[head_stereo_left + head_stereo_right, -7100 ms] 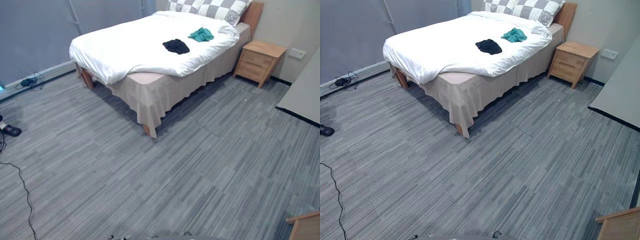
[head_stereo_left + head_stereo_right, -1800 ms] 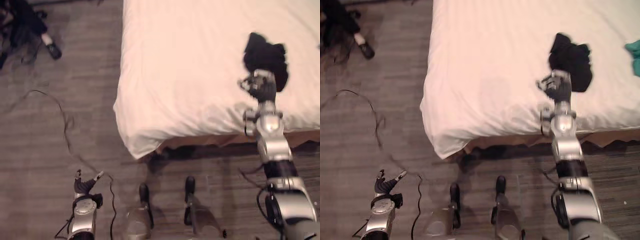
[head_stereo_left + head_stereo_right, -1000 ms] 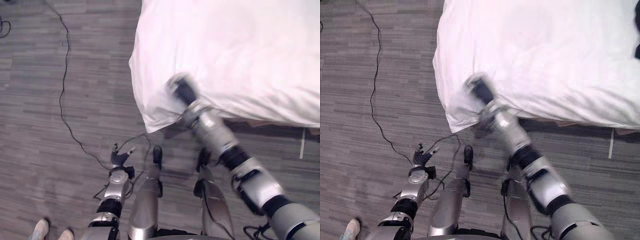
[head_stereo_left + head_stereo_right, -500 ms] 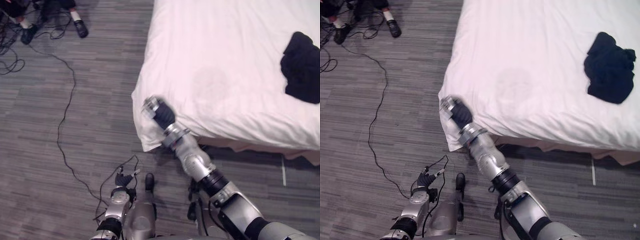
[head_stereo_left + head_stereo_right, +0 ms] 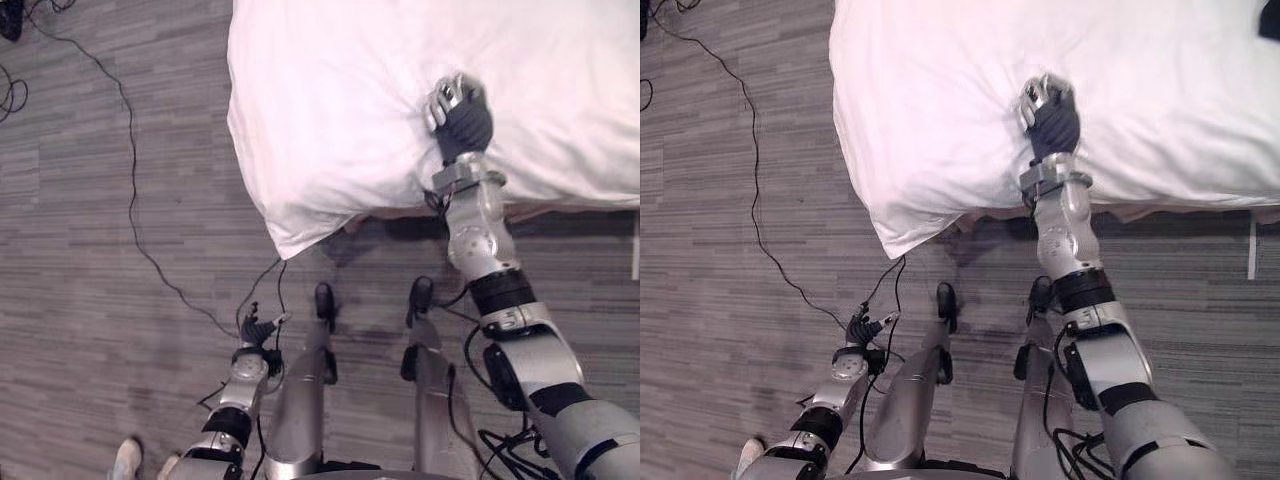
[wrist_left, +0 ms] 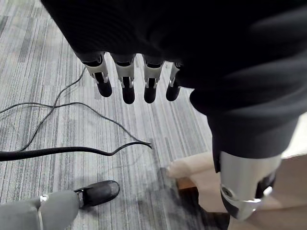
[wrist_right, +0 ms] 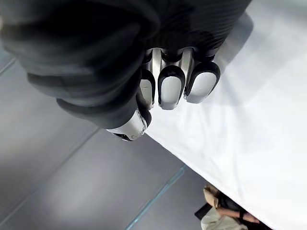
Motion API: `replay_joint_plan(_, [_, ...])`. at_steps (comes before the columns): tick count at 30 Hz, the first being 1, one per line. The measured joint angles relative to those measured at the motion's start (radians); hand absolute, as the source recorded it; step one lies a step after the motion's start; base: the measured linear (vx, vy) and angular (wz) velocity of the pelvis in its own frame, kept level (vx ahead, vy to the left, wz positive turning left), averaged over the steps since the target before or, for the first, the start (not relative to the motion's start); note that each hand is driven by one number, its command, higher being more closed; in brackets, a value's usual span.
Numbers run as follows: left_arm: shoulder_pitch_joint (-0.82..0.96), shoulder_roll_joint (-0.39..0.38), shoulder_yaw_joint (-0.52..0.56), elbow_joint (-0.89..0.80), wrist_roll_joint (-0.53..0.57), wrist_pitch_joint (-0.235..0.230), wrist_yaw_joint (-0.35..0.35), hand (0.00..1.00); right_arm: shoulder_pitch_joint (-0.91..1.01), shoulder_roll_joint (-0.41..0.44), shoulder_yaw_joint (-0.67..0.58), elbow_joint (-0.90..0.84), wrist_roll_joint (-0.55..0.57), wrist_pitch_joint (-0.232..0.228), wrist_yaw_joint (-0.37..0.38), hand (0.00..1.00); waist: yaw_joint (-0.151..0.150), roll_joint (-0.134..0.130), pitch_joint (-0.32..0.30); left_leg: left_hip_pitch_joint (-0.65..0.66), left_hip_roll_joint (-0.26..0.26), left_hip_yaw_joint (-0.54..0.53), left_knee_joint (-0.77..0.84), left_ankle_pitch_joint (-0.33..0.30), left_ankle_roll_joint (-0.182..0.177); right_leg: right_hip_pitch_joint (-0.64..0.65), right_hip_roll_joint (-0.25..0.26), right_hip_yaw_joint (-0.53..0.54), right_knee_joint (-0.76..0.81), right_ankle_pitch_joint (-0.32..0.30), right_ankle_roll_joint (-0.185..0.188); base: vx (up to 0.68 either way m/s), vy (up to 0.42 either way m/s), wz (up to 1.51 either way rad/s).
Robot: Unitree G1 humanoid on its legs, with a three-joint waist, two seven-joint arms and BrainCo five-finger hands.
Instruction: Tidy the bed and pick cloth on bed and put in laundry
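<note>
The black cloth [image 5: 1272, 18] lies on the white duvet [image 5: 330, 90], well apart from the right hand [image 5: 460, 118]. That hand sits fisted on the duvet near its edge, fingers curled with nothing between them (the duvet puckers beside it). The left hand [image 5: 256, 330] hangs relaxed and empty above the floor [image 5: 90, 300]. The cloth looks light and limp, so a pinch at its bunched middle should lift it. Where the laundry goes I cannot tell.
</note>
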Motion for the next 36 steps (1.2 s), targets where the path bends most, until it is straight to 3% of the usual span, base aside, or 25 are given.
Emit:
replay_joint_plan(4, [0.021, -0.027, 0.018, -0.091, 0.000, 0.001, 0.000, 0.00, 0.135, 0.017, -0.150, -0.088, -0.038, 0.014, -0.044, 1.00, -0.002, -0.019, 0.006, 0.024, 0.001, 0.016, 0.031, -0.021, 0.014, 0.019, -0.016, -0.006, 0.054, -0.043, 0.011, -0.02, -0.006, 0.11])
replay_joint_plan(7, [0.062, -0.038, 0.055, -0.133, 0.001, 0.012, 0.000, 0.00, 0.359, 0.105, -0.251, -0.162, -0.040, 0.003, -0.064, 1.00, -0.022, -0.065, 0.031, 0.115, 0.023, 0.087, 0.053, -0.054, 0.020, 0.116, -0.014, -0.007, 0.052, -0.067, 0.021, 0.07, -0.007, -0.13])
replay_joint_plan(8, [0.104, -0.036, 0.065, -0.136, 0.001, 0.018, -0.003, 0.00, 0.524, 0.165, -0.336, -0.110, -0.041, 0.037, -0.112, 1.00, -0.033, -0.105, 0.028, 0.204, 0.032, 0.117, 0.055, -0.079, 0.013, 0.199, -0.009, -0.001, 0.046, -0.086, 0.027, 0.11, 0.011, -0.20])
replay_joint_plan(10, [0.141, -0.037, 0.077, -0.138, 0.002, 0.021, -0.004, 0.00, 0.666, 0.206, -0.418, -0.044, -0.041, 0.058, -0.138, 1.00, -0.036, -0.134, 0.016, 0.269, 0.030, 0.138, 0.048, -0.102, 0.009, 0.255, -0.003, 0.015, 0.033, -0.100, 0.034, 0.12, 0.042, -0.31])
replay_joint_plan(12, [0.186, -0.033, 0.104, -0.128, 0.009, 0.034, -0.021, 0.00, 0.790, 0.231, -0.484, 0.036, -0.052, 0.087, -0.148, 1.00, -0.080, -0.163, -0.027, 0.311, 0.025, 0.156, 0.029, -0.111, 0.010, 0.290, 0.002, 0.028, 0.005, -0.101, 0.037, 0.14, 0.059, -0.36])
replay_joint_plan(13, [0.223, -0.026, 0.119, -0.108, 0.024, 0.047, -0.033, 0.00, 0.860, 0.240, -0.530, 0.090, -0.066, 0.103, -0.150, 0.00, -0.108, -0.178, -0.060, 0.353, 0.021, 0.184, 0.002, -0.111, 0.011, 0.317, 0.010, 0.053, -0.018, -0.093, 0.047, 0.22, 0.086, -0.54])
replay_joint_plan(15, [0.246, -0.025, 0.121, -0.073, 0.044, 0.061, -0.054, 0.00, 0.936, 0.238, -0.585, 0.143, -0.076, 0.110, -0.149, 0.00, -0.140, -0.185, -0.091, 0.423, 0.014, 0.219, -0.016, -0.123, 0.010, 0.364, 0.015, 0.091, -0.039, -0.080, 0.042, 0.19, 0.091, -0.68])
replay_joint_plan(19, [0.244, -0.006, 0.086, -0.023, 0.091, 0.065, -0.091, 0.00, 1.050, 0.255, -0.620, 0.247, -0.155, 0.154, -0.129, 0.00, -0.176, -0.185, -0.174, 0.516, 0.013, 0.286, -0.016, -0.164, 0.005, 0.421, 0.028, 0.150, -0.049, -0.086, 0.050, 0.11, 0.070, -0.49])
replay_joint_plan(22, [0.221, 0.007, 0.051, 0.013, 0.123, 0.069, -0.107, 0.00, 1.043, 0.286, -0.605, 0.301, -0.212, 0.186, -0.107, 0.00, -0.197, -0.179, -0.177, 0.554, 0.020, 0.352, -0.004, -0.186, 0.003, 0.418, 0.040, 0.179, -0.042, -0.105, 0.053, -0.01, 0.018, -0.56])
replay_joint_plan(25, [0.225, 0.008, 0.010, 0.049, 0.153, 0.086, -0.112, 0.00, 1.014, 0.291, -0.581, 0.365, -0.293, 0.208, -0.092, 0.00, -0.197, -0.141, -0.191, 0.593, 0.048, 0.494, -0.002, -0.215, -0.014, 0.398, -0.057, -0.174, 0.008, -0.167, -0.018, -0.01, 0.044, -1.39])
replay_joint_plan(26, [0.223, 0.020, 0.003, 0.061, 0.160, 0.089, -0.112, 0.00, 1.006, 0.294, -0.558, 0.391, -0.335, 0.219, -0.089, 0.00, -0.197, -0.131, -0.198, 0.608, 0.073, 0.559, 0.016, -0.244, -0.032, 0.401, -0.109, -0.388, 0.039, -0.185, -0.046, 0.08, 0.004, -1.75])
replay_joint_plan(27, [0.218, 0.032, 0.001, 0.070, 0.160, 0.089, -0.111, 0.00, 0.999, 0.296, -0.539, 0.410, -0.360, 0.219, -0.091, 0.00, -0.197, -0.131, -0.200, 0.629, 0.084, 0.618, 0.030, -0.254, -0.047, 0.407, -0.140, -0.517, 0.071, -0.184, -0.058, 0.10, -0.010, -1.91])
replay_joint_plan(28, [0.217, 0.041, 0.000, 0.073, 0.161, 0.089, -0.112, 0.00, 0.995, 0.298, -0.527, 0.424, -0.377, 0.220, -0.090, 0.00, -0.197, -0.134, -0.204, 0.641, 0.086, 0.656, 0.035, -0.255, -0.062, 0.408, -0.151, -0.564, 0.090, -0.166, -0.072, 0.13, -0.046, -1.60])
replay_joint_plan(29, [0.212, 0.053, -0.011, 0.079, 0.168, 0.089, -0.119, 0.00, 0.995, 0.303, -0.522, 0.430, -0.398, 0.220, -0.089, 0.00, -0.200, -0.137, -0.207, 0.654, 0.091, 0.696, 0.038, -0.253, -0.074, 0.396, -0.148, -0.568, 0.104, -0.141, -0.060, 0.18, -0.096, -1.66])
replay_joint_plan(30, [0.187, 0.052, -0.029, 0.109, 0.202, 0.087, -0.136, 0.00, 0.995, 0.302, -0.521, 0.430, -0.426, 0.220, -0.089, 0.00, -0.220, -0.121, -0.209, 0.689, 0.119, 0.746, 0.053, -0.236, -0.101, 0.373, -0.095, -0.497, 0.107, -0.152, -0.057, 0.25, -0.177, -1.62])
replay_joint_plan(31, [0.181, 0.046, -0.028, 0.114, 0.211, 0.087, -0.139, 0.00, 0.995, 0.300, -0.512, 0.430, -0.432, 0.220, -0.087, 0.00, -0.225, -0.121, -0.209, 0.706, 0.136, 0.763, 0.094, -0.229, -0.114, 0.367, -0.072, -0.462, 0.110, -0.160, -0.059, 0.31, -0.243, -1.90])
replay_joint_plan(33, [0.180, 0.037, -0.028, 0.114, 0.239, 0.084, -0.154, 0.00, 1.002, 0.296, -0.459, 0.430, -0.461, 0.220, -0.086, 0.00, -0.217, -0.136, -0.213, 0.681, 0.255, 0.761, 0.414, -0.226, -0.109, 0.385, -0.017, -0.352, 0.093, -0.170, -0.073, 0.28, -0.198, -1.85])
replay_joint_plan(34, [0.184, 0.028, -0.019, 0.115, 0.239, 0.078, -0.153, 0.00, 1.002, 0.294, -0.405, 0.427, -0.481, 0.219, -0.086, 0.00, -0.209, -0.132, -0.212, 0.600, 0.354, 0.609, 0.726, -0.143, 0.047, 0.426, 0.036, -0.263, 0.066, -0.180, -0.088, 0.29, -0.078, -2.28])
replay_joint_plan(35, [0.180, 0.007, -0.020, 0.110, 0.240, 0.074, -0.153, 0.00, 0.991, 0.277, -0.369, 0.427, -0.503, 0.219, -0.087, 0.00, -0.191, -0.136, -0.202, 0.501, 0.343, 0.432, 0.917, -0.218, 0.060, 0.441, 0.064, -0.176, 0.064, -0.193, -0.105, 0.28, -0.025, -2.36])
replay_joint_plan(36, [0.179, -0.001, -0.020, 0.110, 0.239, 0.072, -0.151, 0.00, 0.981, 0.271, -0.352, 0.427, -0.515, 0.220, -0.088, 0.00, -0.183, -0.134, -0.198, 0.452, 0.315, 0.344, 0.982, -0.262, 0.052, 0.451, 0.077, -0.129, 0.062, -0.199, -0.109, 0.25, 0.074, -2.50])
